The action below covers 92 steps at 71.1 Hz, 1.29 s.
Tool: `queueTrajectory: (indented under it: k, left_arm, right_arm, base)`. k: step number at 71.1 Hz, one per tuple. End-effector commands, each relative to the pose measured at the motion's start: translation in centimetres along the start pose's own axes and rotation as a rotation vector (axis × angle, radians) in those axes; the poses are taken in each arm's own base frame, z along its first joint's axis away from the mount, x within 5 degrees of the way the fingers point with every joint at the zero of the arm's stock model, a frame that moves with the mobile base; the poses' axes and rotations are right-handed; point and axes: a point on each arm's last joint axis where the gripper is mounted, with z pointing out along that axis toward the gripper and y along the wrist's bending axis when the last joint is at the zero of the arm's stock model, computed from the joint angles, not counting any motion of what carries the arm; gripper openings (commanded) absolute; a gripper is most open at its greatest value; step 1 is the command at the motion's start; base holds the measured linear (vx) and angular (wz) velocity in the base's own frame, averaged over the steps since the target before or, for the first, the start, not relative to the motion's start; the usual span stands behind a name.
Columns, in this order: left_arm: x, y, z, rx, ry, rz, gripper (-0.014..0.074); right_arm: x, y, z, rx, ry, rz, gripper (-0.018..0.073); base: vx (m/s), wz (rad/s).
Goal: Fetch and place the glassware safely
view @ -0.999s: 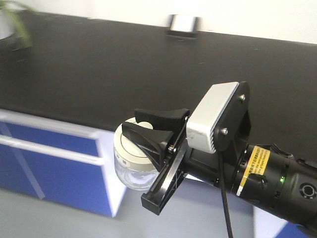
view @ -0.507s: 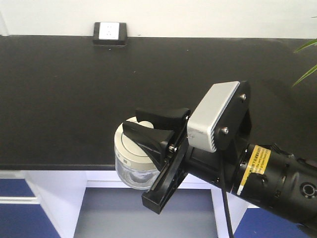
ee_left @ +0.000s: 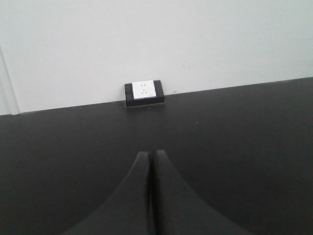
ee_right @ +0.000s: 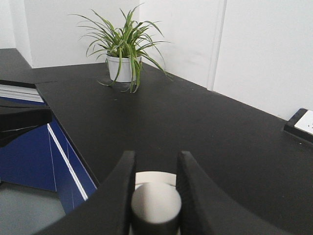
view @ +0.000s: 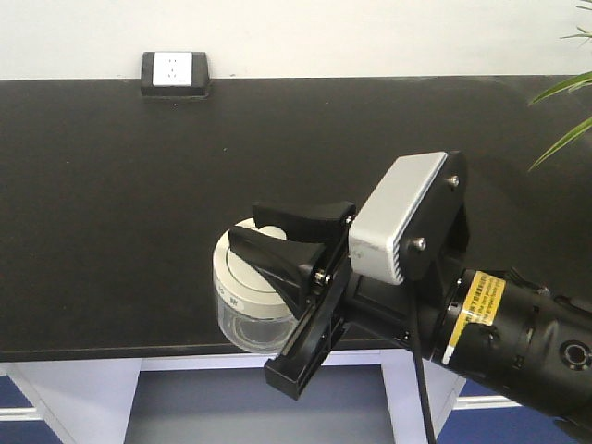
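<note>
The glassware (view: 242, 305), a squat clear jar with a cream-white lid, hangs in the air over the front edge of the black counter (view: 129, 185). My right gripper (view: 246, 225) is shut on the lid's central knob (ee_right: 155, 203), one black finger on each side of it. In the right wrist view the right gripper (ee_right: 156, 161) shows the knob between its fingers, and the jar body below is hidden. My left gripper (ee_left: 150, 155) is shut with nothing in it, hovering over the counter (ee_left: 244, 127).
A white socket in a black frame (view: 174, 70) sits at the back of the counter by the wall, also seen as the socket (ee_left: 144, 93). A potted plant (ee_right: 123, 54) stands on the counter's far corner. Blue cabinet fronts (ee_right: 29, 166) lie below the edge.
The whole background has shifted: the counter now fills the view behind the jar and the socket slid left. The right gripper's hold on the knob is unchanged.
</note>
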Motion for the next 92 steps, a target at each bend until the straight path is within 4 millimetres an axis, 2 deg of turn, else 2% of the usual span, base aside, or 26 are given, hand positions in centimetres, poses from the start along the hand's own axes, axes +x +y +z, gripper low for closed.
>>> queueTrajectory:
  k: [1, 92]
  left_arm:
    - [-1.58, -0.01, 0.03, 0.004, -0.092, -0.012, -0.0007]
    - [-1.58, -0.01, 0.03, 0.004, -0.092, -0.012, -0.0007]
  right_arm:
    - [-2.54, 0.21, -0.49, -0.024, -0.144, -0.004, -0.0003]
    - [-2.57, 0.22, -0.49, -0.026, -0.147, -0.004, -0.0003]
  base:
    - [0.1, -0.01]
    - [0.09, 0.02]
